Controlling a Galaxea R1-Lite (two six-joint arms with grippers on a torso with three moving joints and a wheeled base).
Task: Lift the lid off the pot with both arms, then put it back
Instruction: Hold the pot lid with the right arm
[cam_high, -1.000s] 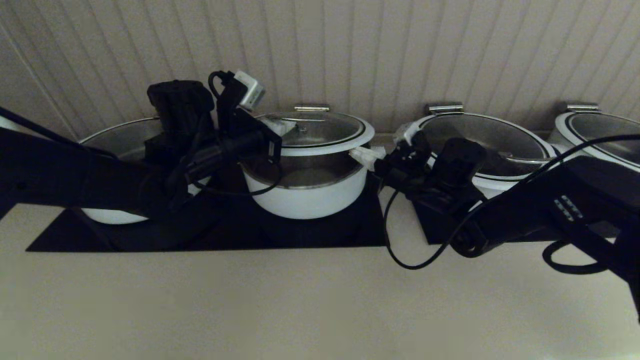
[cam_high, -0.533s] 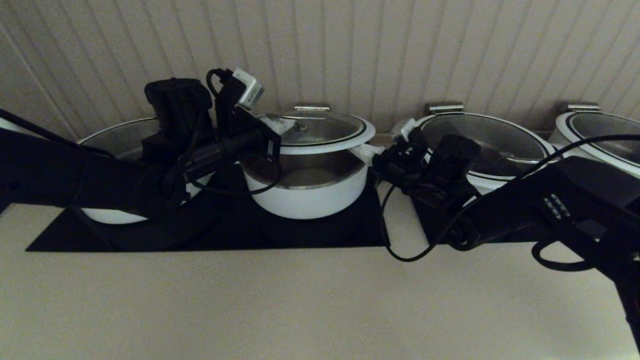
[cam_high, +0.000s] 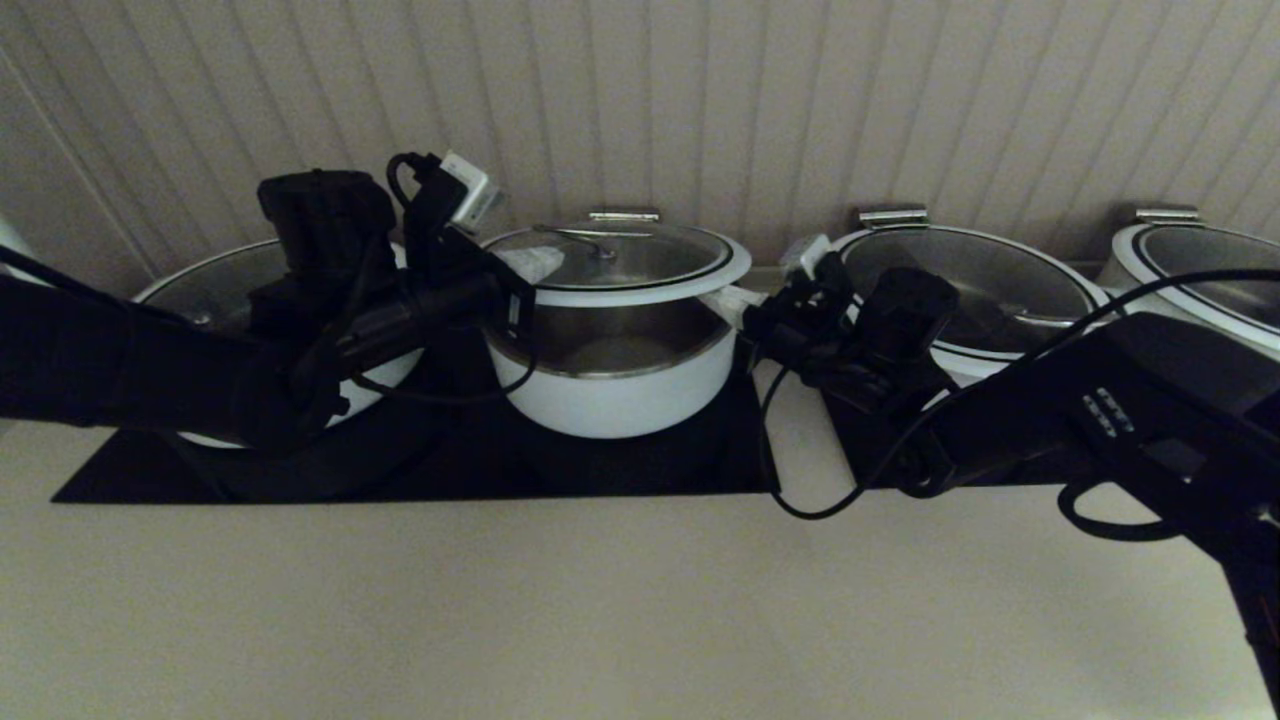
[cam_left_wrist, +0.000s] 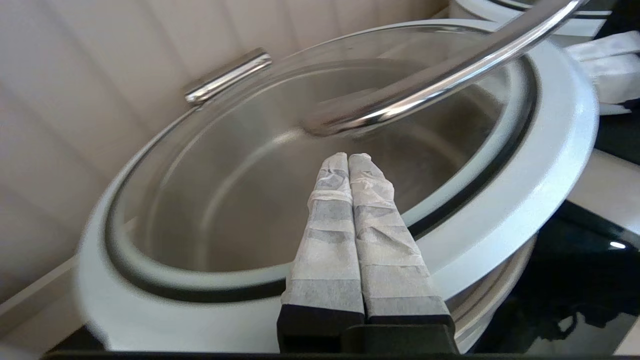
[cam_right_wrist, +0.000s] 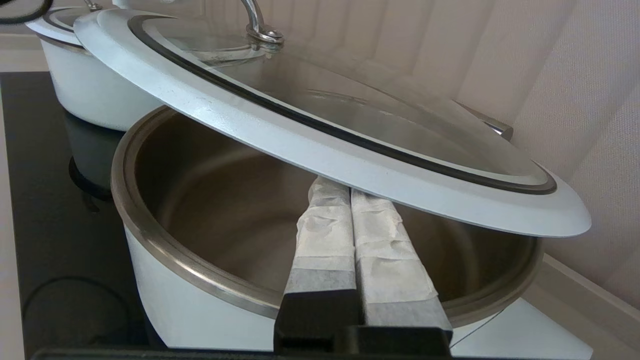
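Observation:
The glass lid (cam_high: 640, 285) with its white rim and wire handle (cam_high: 575, 236) hangs tilted above the deep white pot (cam_high: 615, 395), leaving a gap that shows the steel inside. My left gripper (cam_high: 530, 262) is shut. In the left wrist view its fingers (cam_left_wrist: 350, 210) lie across the top of the lid's rim (cam_left_wrist: 525, 170), pointing at the handle (cam_left_wrist: 430, 90). My right gripper (cam_high: 728, 305) is shut. In the right wrist view its fingers (cam_right_wrist: 350, 235) reach over the pot's rim (cam_right_wrist: 165, 235) and press under the lid's white rim (cam_right_wrist: 280, 135); their tips are hidden.
Wider white pots with glass lids stand at the left (cam_high: 220, 290), right (cam_high: 990, 280) and far right (cam_high: 1210, 270). All sit on black hob panels (cam_high: 640, 465) against a ribbed wall. A pale counter (cam_high: 600, 620) lies in front.
My left arm has shifted left, drawing its fingers back towards the lid's left edge. My right gripper has moved up and a little left under the lid's right rim.

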